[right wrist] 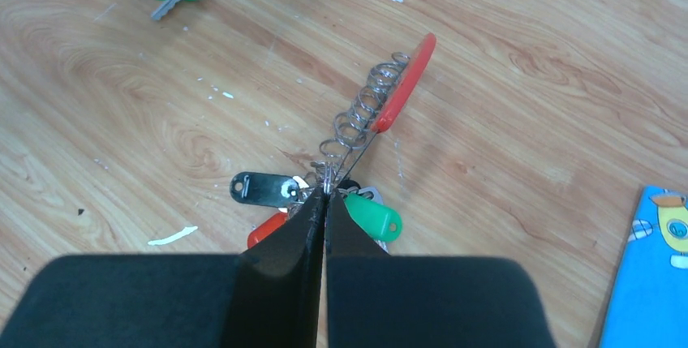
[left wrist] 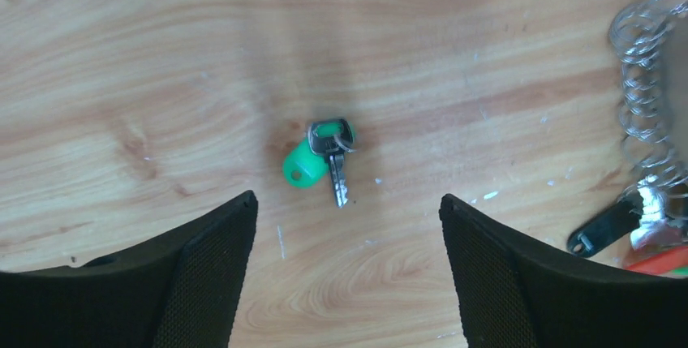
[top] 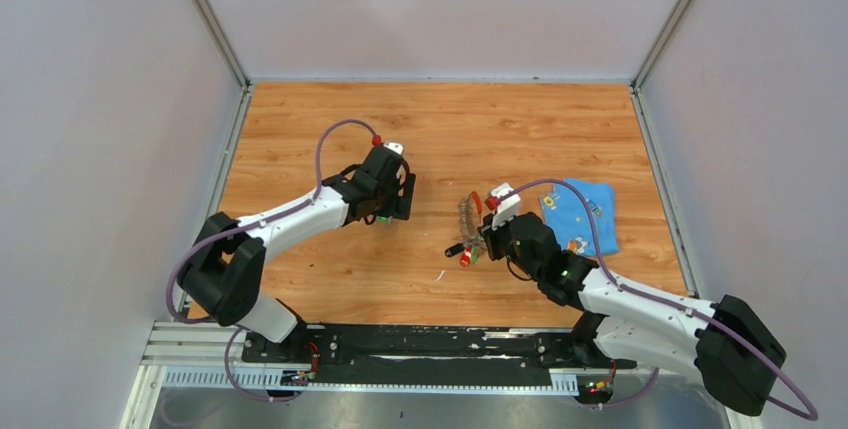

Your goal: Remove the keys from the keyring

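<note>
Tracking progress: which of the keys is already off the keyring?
The green-capped key, lying alone below the open left hand. The other keys, with black, red and green tags, hang bunched on the keyring pinched in the right hand.

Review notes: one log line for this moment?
left hand open over loose green key | right hand shut on keyring | remaining keys on keyring

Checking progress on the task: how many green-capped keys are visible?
2. One key lies loose on the table under the left gripper; the other key hangs on the keyring at the right gripper. More may hide beneath that gripper.
</note>
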Available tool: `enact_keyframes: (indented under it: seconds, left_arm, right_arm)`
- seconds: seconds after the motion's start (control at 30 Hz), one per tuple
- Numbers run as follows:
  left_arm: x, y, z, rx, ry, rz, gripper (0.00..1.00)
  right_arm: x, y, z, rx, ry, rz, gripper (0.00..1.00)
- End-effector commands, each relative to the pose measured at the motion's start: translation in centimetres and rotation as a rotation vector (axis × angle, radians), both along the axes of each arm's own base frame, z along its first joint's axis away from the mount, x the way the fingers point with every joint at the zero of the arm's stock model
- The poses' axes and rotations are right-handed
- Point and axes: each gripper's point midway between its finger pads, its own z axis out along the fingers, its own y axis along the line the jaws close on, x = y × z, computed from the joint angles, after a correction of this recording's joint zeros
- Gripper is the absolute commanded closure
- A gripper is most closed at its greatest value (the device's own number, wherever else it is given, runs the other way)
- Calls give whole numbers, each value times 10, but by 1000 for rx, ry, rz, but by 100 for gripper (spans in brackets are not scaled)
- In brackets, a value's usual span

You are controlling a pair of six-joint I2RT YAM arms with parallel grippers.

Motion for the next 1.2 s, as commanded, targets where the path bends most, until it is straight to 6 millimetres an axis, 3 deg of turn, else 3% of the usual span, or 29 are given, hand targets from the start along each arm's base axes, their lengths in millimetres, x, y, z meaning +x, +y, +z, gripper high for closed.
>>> enact_keyframes:
  seconds: [0.0, 0.27, 0.3, 0.43, 0.53, 0.83, 0.9, 1.03, 1.17]
  left_arm:
    - [22, 10, 42, -10, -173, 76, 3]
    - [18, -2, 86, -93, -245, -19, 0]
    - [17, -4, 92, -107, -251, -26, 0]
    - [13, -10, 114, -160, -273, -55, 0]
    - [9, -15, 131, -195, -294, -97, 0]
    - [5, -17, 149, -235, -327, -109, 0]
    - [5, -15, 151, -239, -342, -101, 0]
    - [6, -7, 155, -225, -373, -75, 0]
    - [7, 2, 158, -191, -379, -46, 0]
  right_arm:
    - [12, -13, 0, 14, 61, -100, 99]
    - [27, -51, -15, 29, 216, -335, 97]
    - [28, -54, -14, 31, 224, -352, 93]
    - [28, -71, -7, 16, 258, -447, 59]
    - [29, -80, 5, 15, 244, -498, 46]
    - [39, -90, 67, 47, 117, -520, 24]
    - [41, -89, 82, 54, 98, -514, 3]
    - [45, -91, 109, 72, 80, -535, 0]
    - [46, -88, 123, 93, 68, -520, 0]
